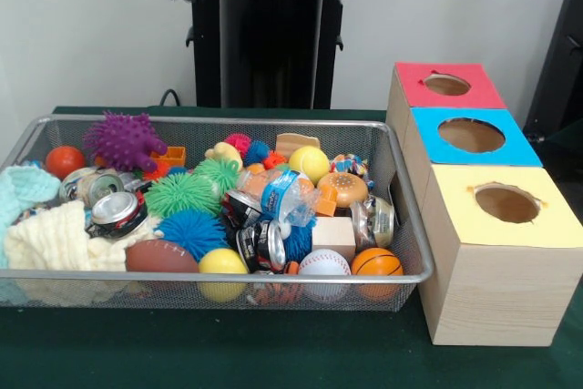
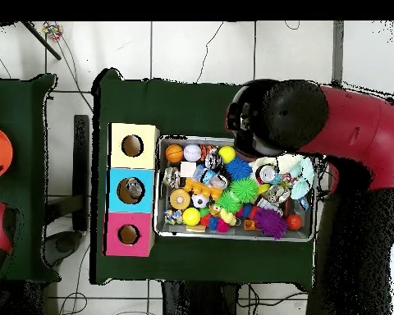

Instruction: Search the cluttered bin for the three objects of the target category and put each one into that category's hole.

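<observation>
In the overhead view we see the red arm (image 2: 348, 123) bent over the upper right of the wire-mesh basket (image 2: 161, 189), at the frame's centre. Its gripper is hidden from us, so we cannot tell its state.

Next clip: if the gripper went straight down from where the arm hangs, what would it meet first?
The gripper does not show. The red and black arm overhangs the silver wire-mesh basket's edge with cloths and cans; likely those, depth unclear.

Silver wire-mesh bin (image 1: 405, 225), heaped with toys and cans, beside three wooden boxes (image 1: 474, 289) with holes
</observation>
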Tool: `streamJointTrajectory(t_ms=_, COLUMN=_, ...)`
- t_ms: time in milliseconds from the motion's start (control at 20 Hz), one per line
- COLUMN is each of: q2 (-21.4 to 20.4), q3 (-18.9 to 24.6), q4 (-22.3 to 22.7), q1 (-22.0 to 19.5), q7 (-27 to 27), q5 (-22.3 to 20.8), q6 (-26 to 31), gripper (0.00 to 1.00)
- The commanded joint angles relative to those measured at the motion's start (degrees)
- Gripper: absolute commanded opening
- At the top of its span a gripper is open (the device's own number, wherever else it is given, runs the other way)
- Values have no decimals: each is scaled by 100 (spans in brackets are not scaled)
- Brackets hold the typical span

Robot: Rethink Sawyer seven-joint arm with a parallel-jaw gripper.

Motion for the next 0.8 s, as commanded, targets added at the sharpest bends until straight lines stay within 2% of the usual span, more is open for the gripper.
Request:
streamJointTrajectory(t_ms=50, q2=1036, q3=451, q4=112, q1=-109, q7=-782, q5=-498, q6=-637, gripper=0)
streamJointTrajectory(t_ms=450, q2=1662, q3=486, q4=-296, q1=-150, q7=-820, q5=-674, q6=-827, gripper=0)
streamJointTrajectory(t_ms=800, q2=1947, q3=395, q4=-759, q1=43, q7=-507, q5=-606, q6=-138, gripper=0)
